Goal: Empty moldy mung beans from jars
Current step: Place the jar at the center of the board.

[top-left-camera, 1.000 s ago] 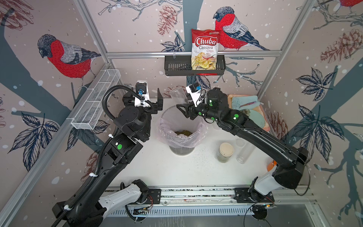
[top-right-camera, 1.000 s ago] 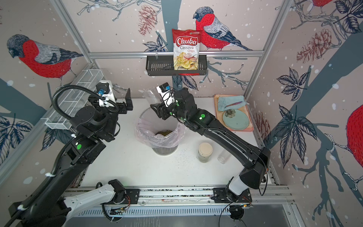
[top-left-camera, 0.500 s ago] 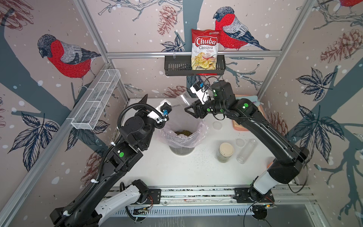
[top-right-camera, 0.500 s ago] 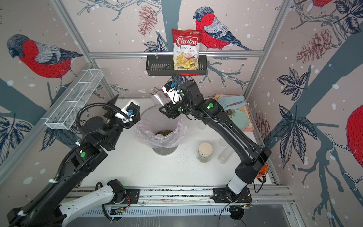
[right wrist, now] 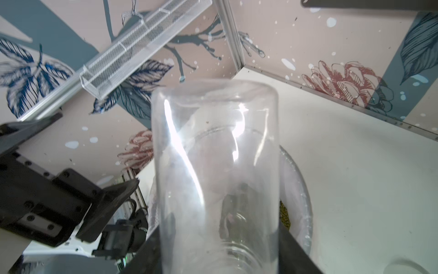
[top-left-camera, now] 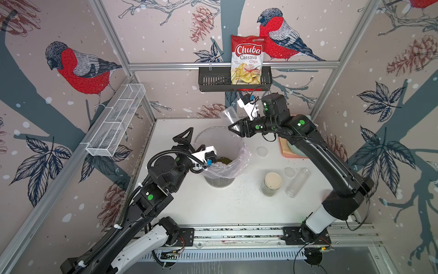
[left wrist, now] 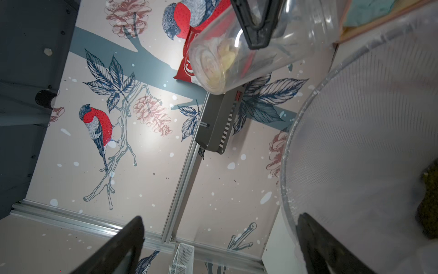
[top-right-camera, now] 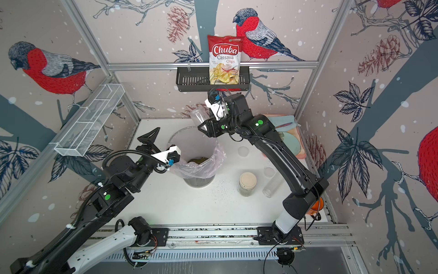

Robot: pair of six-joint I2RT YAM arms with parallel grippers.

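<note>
My right gripper (top-left-camera: 235, 129) (top-right-camera: 204, 128) (right wrist: 220, 249) is shut on a clear short jar (top-left-camera: 229, 116) (top-right-camera: 197, 115) (right wrist: 213, 166) (left wrist: 237, 54). The jar is tilted, base up, above the bin's back rim, and looks empty. Mung beans (top-left-camera: 222, 160) (top-right-camera: 198, 160) (right wrist: 284, 215) (left wrist: 429, 206) lie in the pink-lined bin (top-left-camera: 228, 172) (top-right-camera: 201, 172). My left gripper (top-left-camera: 187, 137) (top-right-camera: 151, 137) (left wrist: 220, 217) stands open by the bin's left rim, holding nothing. On the table a cream-lidded jar (top-left-camera: 272, 183) (top-right-camera: 247, 183) stands upright next to a tall clear tube (top-left-camera: 297, 182) (top-right-camera: 272, 183).
Two clear lids (top-left-camera: 262, 151) (top-left-camera: 289, 172) lie on the white table, with stray beans (top-left-camera: 244, 187) in front of the bin. An orange tray with a teal plate (top-right-camera: 291, 142) sits back right. An orange mug (top-right-camera: 317, 206) hides behind the right arm. A chips basket (top-left-camera: 213, 80) and mesh rack (top-left-camera: 116, 121) hang on the walls.
The right gripper has moved the jar a little to the right. The left arm has rolled over and dropped from the back to the bin's left rim, still open.
</note>
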